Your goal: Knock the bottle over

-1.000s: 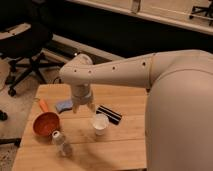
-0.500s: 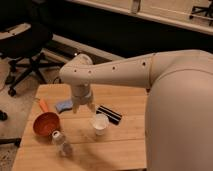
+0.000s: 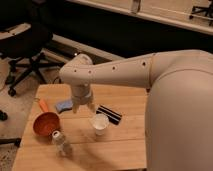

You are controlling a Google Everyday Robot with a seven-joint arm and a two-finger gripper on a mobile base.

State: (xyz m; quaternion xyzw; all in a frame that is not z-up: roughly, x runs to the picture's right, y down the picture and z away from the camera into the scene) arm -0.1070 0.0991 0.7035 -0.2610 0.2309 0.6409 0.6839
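Observation:
The bottle (image 3: 60, 142) is small, clear plastic with a white cap, and stands upright near the front left of the wooden table (image 3: 125, 145). My gripper (image 3: 83, 108) hangs from the white arm above the table's middle, up and to the right of the bottle and apart from it. It sits just left of the white paper cup (image 3: 99, 123).
An orange bowl with a handle (image 3: 46, 122) lies left of the bottle. A blue sponge (image 3: 64, 105) lies left of the gripper. A black striped packet (image 3: 109, 113) lies right of the cup. A black office chair (image 3: 22, 45) stands at the back left.

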